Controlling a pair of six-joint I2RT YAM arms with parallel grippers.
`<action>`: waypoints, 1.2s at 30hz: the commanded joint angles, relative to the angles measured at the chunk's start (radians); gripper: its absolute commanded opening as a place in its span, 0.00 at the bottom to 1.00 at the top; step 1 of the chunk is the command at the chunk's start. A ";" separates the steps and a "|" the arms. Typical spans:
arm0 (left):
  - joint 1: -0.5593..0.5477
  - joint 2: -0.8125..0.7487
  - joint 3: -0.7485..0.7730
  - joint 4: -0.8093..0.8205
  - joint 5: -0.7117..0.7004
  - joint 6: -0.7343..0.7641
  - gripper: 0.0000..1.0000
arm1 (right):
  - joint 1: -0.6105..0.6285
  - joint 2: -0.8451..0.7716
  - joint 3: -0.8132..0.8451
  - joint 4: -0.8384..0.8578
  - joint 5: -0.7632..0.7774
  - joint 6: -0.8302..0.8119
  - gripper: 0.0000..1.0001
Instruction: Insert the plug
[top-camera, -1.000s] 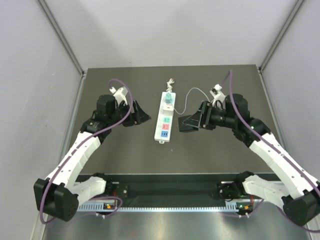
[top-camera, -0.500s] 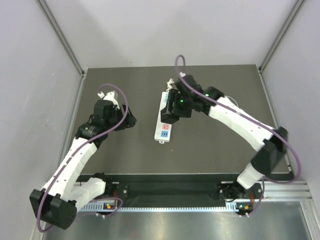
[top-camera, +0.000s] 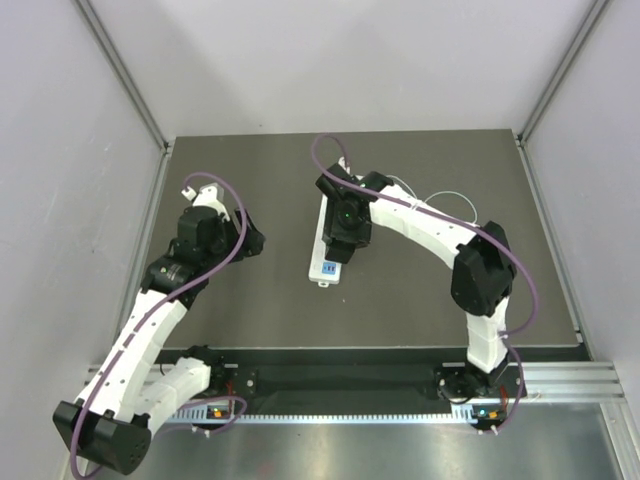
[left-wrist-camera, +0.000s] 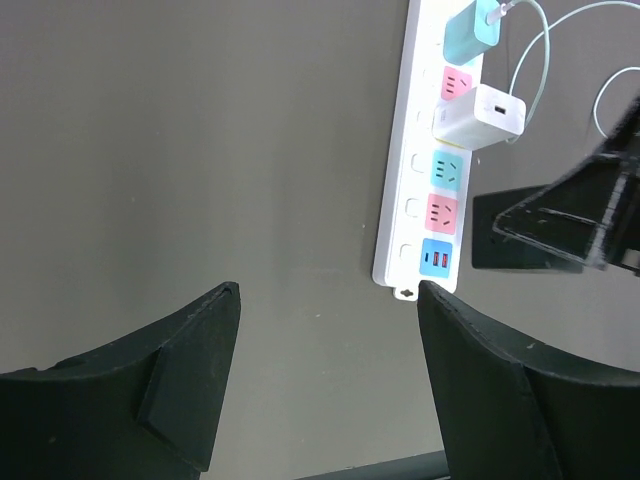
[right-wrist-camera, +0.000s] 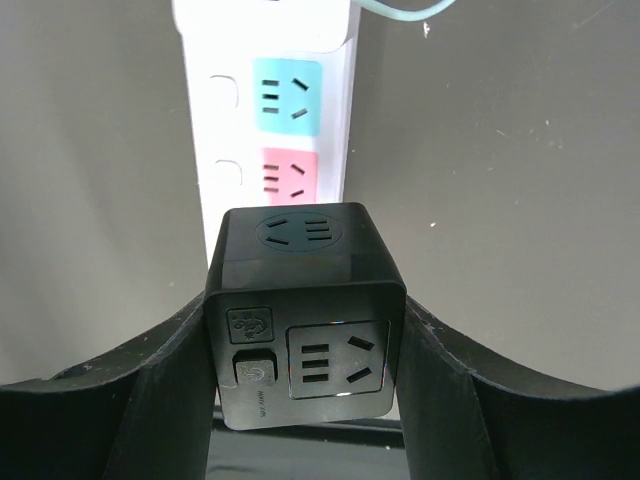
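Note:
The teal plug (left-wrist-camera: 465, 30) on its thin white cable (left-wrist-camera: 540, 50) sits in the top socket of the long white power strip (left-wrist-camera: 398, 230). In the top view my right arm hides the plug. My right gripper (right-wrist-camera: 305, 300) is shut on a black socket cube (right-wrist-camera: 305, 360) and holds it over the strip (right-wrist-camera: 215, 130), just short of a pink socket (right-wrist-camera: 285, 172). In the top view this gripper (top-camera: 340, 240) is above the strip's middle (top-camera: 327, 268). My left gripper (left-wrist-camera: 328, 292) is open and empty, left of the strip, also seen from above (top-camera: 252, 240).
A small white square block (left-wrist-camera: 480, 115) sits plugged into the strip below the teal plug. White cable loops (top-camera: 440, 197) lie on the dark table right of the strip. Grey walls stand close on both sides.
My right arm has swung from right of the strip to over it, carrying the black cube. My left gripper has drawn back a little to the left.

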 joint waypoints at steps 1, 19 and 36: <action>0.005 -0.039 -0.010 0.012 -0.005 -0.004 0.76 | 0.005 0.025 0.062 0.009 0.030 0.048 0.00; 0.005 -0.042 -0.008 0.009 -0.002 -0.005 0.76 | -0.007 0.168 0.173 -0.052 0.067 0.068 0.00; 0.003 -0.042 -0.007 0.009 -0.008 -0.008 0.76 | -0.011 0.177 0.153 -0.028 0.038 0.079 0.00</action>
